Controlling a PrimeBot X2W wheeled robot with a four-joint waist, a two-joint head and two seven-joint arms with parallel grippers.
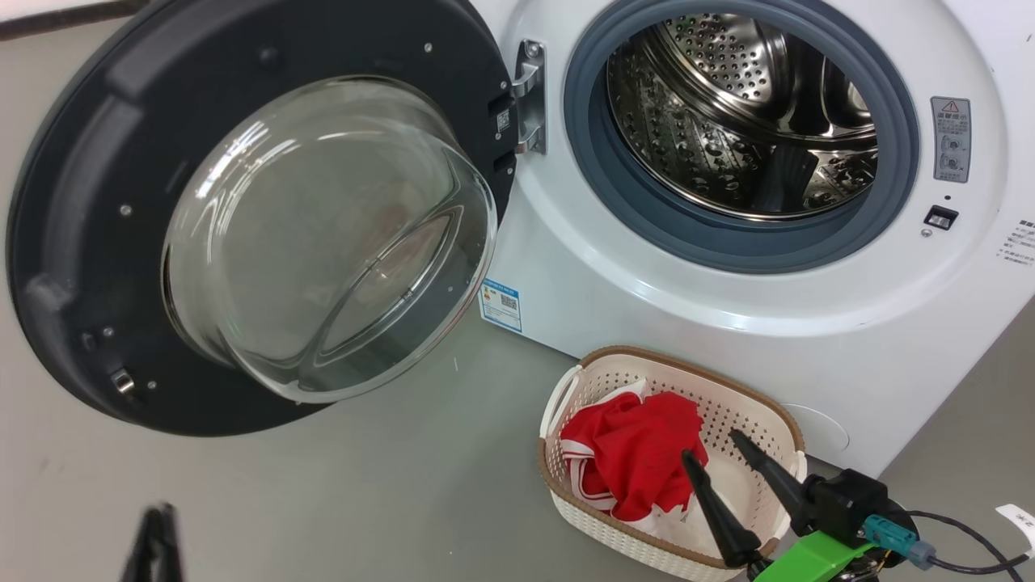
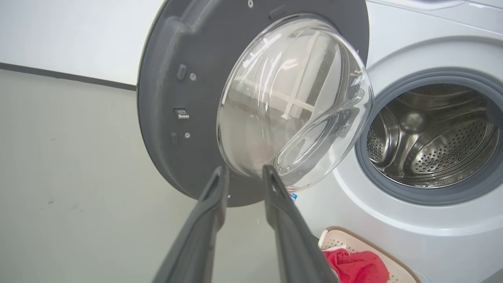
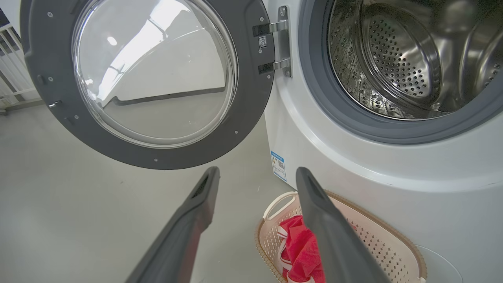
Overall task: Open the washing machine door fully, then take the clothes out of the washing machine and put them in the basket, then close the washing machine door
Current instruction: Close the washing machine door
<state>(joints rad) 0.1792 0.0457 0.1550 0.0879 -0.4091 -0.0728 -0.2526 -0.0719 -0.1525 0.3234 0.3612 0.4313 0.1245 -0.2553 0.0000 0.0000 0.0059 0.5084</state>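
Note:
The washing machine door [image 1: 323, 242] stands swung wide open to the left, its glass bowl facing me. The washing machine [image 1: 647, 299] shows a bare steel drum [image 1: 728, 105] with no cloth visible in it. On the floor in front sits the basket [image 1: 695, 368], holding the red clothes [image 1: 639, 461], with some white cloth under their lower edge. My right gripper [image 1: 713, 449] hangs open over the basket, its fingers well above the cloth and holding nothing. My left gripper [image 1: 160, 511] is low at the left, slightly open and empty, pointing at the door [image 2: 290, 98].
A metal hinge [image 1: 530, 97] joins the door to the machine. A blue label [image 1: 501, 303] marks the machine's lower left corner. A cable [image 1: 962, 533] trails by my right wrist. Grey floor [image 1: 364, 485] spreads below the door.

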